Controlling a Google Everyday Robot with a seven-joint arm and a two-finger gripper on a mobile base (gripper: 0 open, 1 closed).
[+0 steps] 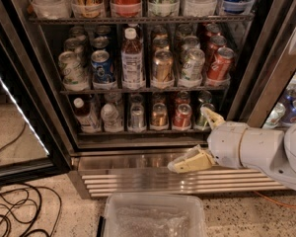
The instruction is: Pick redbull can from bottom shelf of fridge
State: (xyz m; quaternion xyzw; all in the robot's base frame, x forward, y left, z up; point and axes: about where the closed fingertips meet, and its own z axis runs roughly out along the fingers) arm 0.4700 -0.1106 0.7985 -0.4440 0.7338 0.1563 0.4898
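The fridge (54, 107) stands open with dark racks of drinks. On the bottom shelf (138, 131) the redbull can (137, 116) is a slim silvery can, third from the left. A clear bottle (110, 117) is on its left and a gold-copper can (159, 115) on its right, then a red can (181, 116). My gripper (198, 139) is open and empty at the shelf's right end, low in front of it, right of the redbull can. One cream finger (212, 117) points up by a green can (203, 113), the other (187, 162) lies over the steel sill.
A ribbed steel base grille (138, 184) runs below the sill. A clear plastic bin (155, 216) sits on the floor in front. Black cables (15, 216) lie at the bottom left. The open glass door (19, 127) is at the left, and a steel frame post (266, 83) at the right.
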